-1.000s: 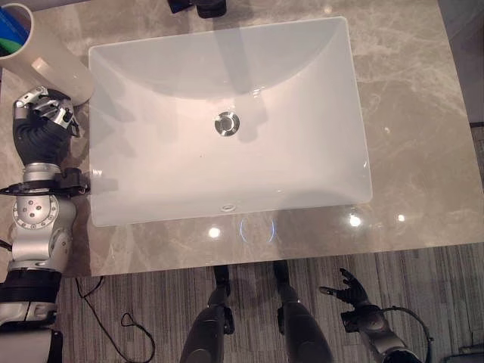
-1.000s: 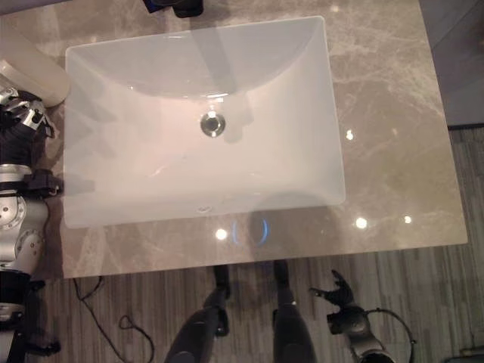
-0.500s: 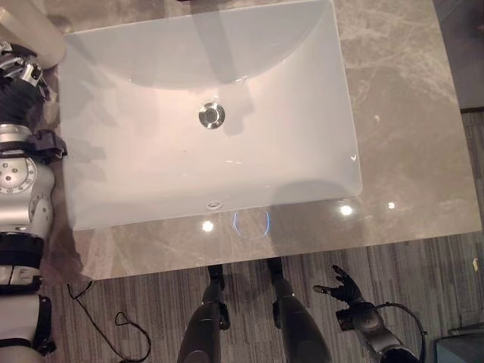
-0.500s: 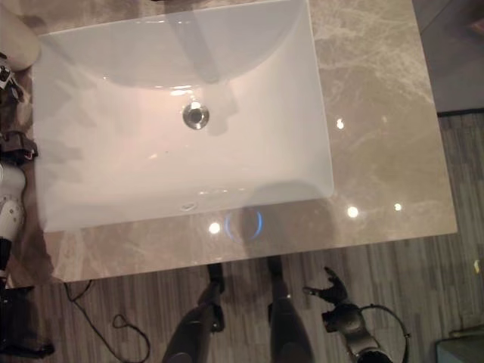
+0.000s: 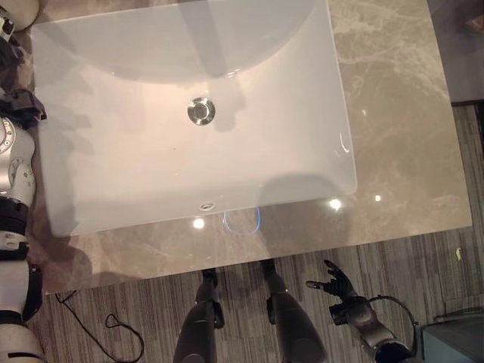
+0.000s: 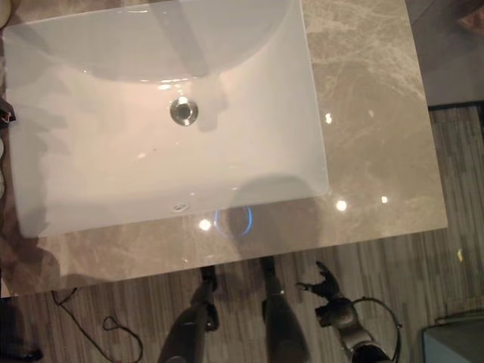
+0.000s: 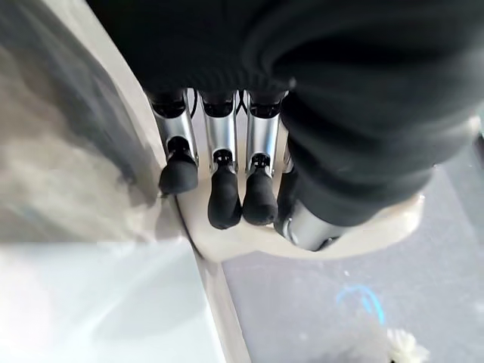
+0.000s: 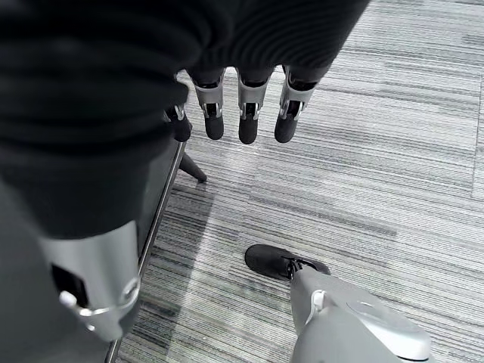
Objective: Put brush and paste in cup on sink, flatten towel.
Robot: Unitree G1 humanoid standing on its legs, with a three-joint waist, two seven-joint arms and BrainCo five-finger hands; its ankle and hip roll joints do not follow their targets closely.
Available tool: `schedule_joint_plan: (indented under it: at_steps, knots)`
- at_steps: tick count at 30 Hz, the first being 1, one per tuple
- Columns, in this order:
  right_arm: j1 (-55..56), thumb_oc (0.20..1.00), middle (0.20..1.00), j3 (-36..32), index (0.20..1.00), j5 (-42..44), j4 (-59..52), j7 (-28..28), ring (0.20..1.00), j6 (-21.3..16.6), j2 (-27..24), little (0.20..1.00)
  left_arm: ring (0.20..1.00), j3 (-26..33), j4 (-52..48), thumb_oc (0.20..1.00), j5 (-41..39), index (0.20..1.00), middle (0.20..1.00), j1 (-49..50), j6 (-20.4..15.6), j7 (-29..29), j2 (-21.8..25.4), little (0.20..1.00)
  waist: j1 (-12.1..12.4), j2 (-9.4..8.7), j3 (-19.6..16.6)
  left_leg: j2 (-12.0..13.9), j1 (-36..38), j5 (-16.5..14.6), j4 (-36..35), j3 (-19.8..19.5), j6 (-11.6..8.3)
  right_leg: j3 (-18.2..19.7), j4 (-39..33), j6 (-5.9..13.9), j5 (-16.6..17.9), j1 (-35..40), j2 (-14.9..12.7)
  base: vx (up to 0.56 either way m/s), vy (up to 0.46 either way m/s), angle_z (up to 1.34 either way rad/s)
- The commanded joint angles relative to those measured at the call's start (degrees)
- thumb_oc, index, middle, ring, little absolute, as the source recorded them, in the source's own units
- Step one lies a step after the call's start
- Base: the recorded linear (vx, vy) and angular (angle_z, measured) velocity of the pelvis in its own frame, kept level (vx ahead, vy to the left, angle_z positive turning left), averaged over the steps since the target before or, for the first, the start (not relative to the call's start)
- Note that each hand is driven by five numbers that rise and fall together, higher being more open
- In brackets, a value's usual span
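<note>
A cream cup (image 7: 249, 246) stands on the marble counter at the far left corner of the white sink (image 5: 344, 159), and its edge shows at the frame corner (image 5: 19, 9). Beyond the cup I see a blue shape (image 7: 359, 299) and a white tuft (image 7: 404, 346); I cannot tell what they are. My left hand (image 7: 223, 189) hangs right beside the cup's rim, with fingers closed, holding the cup. My right hand (image 5: 336, 286) hangs low over the striped floor in front of the counter, its fingers spread and empty.
The marble counter (image 5: 401, 113) runs wide to the right of the sink. A drain (image 5: 200, 110) sits in the basin. A dark box (image 5: 454, 340) stands on the floor at the lower right. Something pinkish (image 5: 475, 23) shows at the far right edge.
The whole picture has slid left and up, so the camera has turned right. The cup and left hand have slipped almost out of the eye views. Neither hand has visibly changed.
</note>
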Motion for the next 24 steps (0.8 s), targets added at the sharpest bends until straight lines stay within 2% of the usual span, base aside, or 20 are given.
schedule_joint_plan:
  at_steps: [1,4,6,10,12,15,16,18,20,22,24]
  knots:
    - [1.1,1.0,1.0,-1.3,1.0,1.4,-0.8,-0.7,1.0,-1.2,-0.9,1.0,0.2,0.1,0.4,0.2,-0.3,0.2,0.2,5.9,-0.6,-0.3,-2.1,0.2,1.0,0.41,-0.2,0.5,4.2,-2.4,0.3,-2.5,-2.0,-2.8,-0.1,5.68,1.8,2.1,-4.3,0.01,0.033,0.0]
    - [1.0,1.0,1.0,-1.6,1.0,1.2,-1.1,-0.7,1.0,-1.2,-1.0,1.0,0.2,1.9,1.0,0.2,1.0,0.2,0.2,7.8,-0.4,0.7,-1.1,0.2,1.3,0.57,-0.2,0.3,4.0,-2.4,0.3,-2.4,-1.91,-2.9,-0.1,5.7,1.8,2.0,-4.5,0.0,0.0,0.0]
    - [0.9,1.0,1.0,-1.3,1.0,0.8,-1.6,-0.8,1.0,-1.4,-1.4,1.0,0.2,2.3,5.4,0.2,1.9,0.2,0.2,6.5,0.2,1.8,0.2,0.2,1.2,0.65,-0.1,0.2,3.7,-2.4,0.3,-2.3,-1.95,-3.0,-0.1,5.76,1.9,1.8,-4.5,0.0,0.0,0.0]
    - [0.7,1.0,1.0,-1.1,1.0,0.8,-1.8,-0.8,1.0,-1.5,-1.9,1.0,0.2,-0.2,10.5,0.2,3.3,0.2,0.2,1.6,1.0,2.8,2.2,0.2,0.9,0.49,0.0,0.3,3.1,-2.2,0.3,-2.3,-2.01,-3.2,-0.1,5.99,2.2,1.2,-4.6,0.0,0.0,0.0]
    - [0.7,1.0,1.0,-0.8,1.0,0.8,-2.3,-0.8,1.0,-1.6,-2.5,1.0,0.2,-2.8,11.8,0.2,4.2,0.2,0.2,-2.8,1.2,4.0,3.1,0.2,0.7,0.2,0.2,0.3,2.8,-2.1,0.3,-2.3,-1.95,-3.2,-0.1,6.18,2.5,1.0,-4.5,0.0,0.0,0.0]
    - [1.5,1.0,1.0,-0.5,1.0,1.2,-3.9,-0.5,1.0,-2.0,-3.5,1.0,0.2,-8.4,19.5,0.2,6.5,0.2,0.2,-11.1,3.2,4.3,4.7,0.2,-0.1,-0.42,0.2,0.7,2.1,-2.0,0.3,-2.2,-2.09,-3.6,-0.1,6.55,2.8,0.5,-4.3,0.0,0.001,0.08]
    - [1.5,1.0,1.0,-0.6,1.0,1.1,-3.9,-0.5,1.0,-2.0,-3.4,1.0,0.2,-8.8,19.7,0.2,6.4,0.2,0.2,-11.6,3.2,4.3,4.7,0.2,0.0,-0.53,0.2,0.7,1.9,-1.7,0.3,-2.3,-2.1,-3.6,-0.1,6.53,3.0,0.3,-4.4,0.0,0.006,0.12]
    - [2.0,1.0,1.0,-0.7,1.0,2.0,-4.7,-0.5,1.0,-2.2,-3.5,1.0,0.2,-13.4,23.6,0.2,6.9,0.2,0.2,-18.4,4.3,4.7,4.6,0.2,-0.6,-1.06,0.1,0.9,1.0,-1.5,0.3,-2.4,-2.09,-3.9,-0.1,6.81,3.3,-0.4,-4.3,0.0,0.005,0.1]
    - [2.8,1.0,1.0,-0.6,1.0,2.2,-5.4,-0.3,1.0,-2.6,-3.4,1.0,0.2,-14.5,25.2,0.2,7.8,0.2,0.2,-20.9,4.6,5.0,4.5,0.2,-0.9,-1.42,0.1,1.1,0.5,-1.4,0.3,-2.2,-2.22,-4.2,-0.1,6.97,3.5,-0.7,-4.3,0.01,0.008,0.05]
    - [3.0,1.0,1.0,0.4,1.0,2.3,-5.4,0.1,1.0,-2.7,-2.9,1.0,0.2,-18.6,27.8,0.2,9.1,0.2,0.2,-26.9,5.3,5.6,2.8,0.2,-1.4,-1.55,0.1,1.1,-0.4,-1.5,0.3,-2.6,-2.36,-5.1,-0.1,7.18,3.5,-1.0,-4.6,0.03,0.021,0.04]
    - [3.2,1.0,1.0,0.8,1.0,2.3,-5.7,0.3,1.0,-2.9,-2.7,1.0,0.2,-19.9,29.2,0.2,9.6,0.2,0.2,-28.5,5.6,5.5,2.6,0.2,-1.5,-1.63,0.0,1.2,-0.8,-1.4,0.3,-2.7,-2.5,-5.2,-0.1,7.22,3.5,-1.2,-4.6,0.02,0.006,0.13]
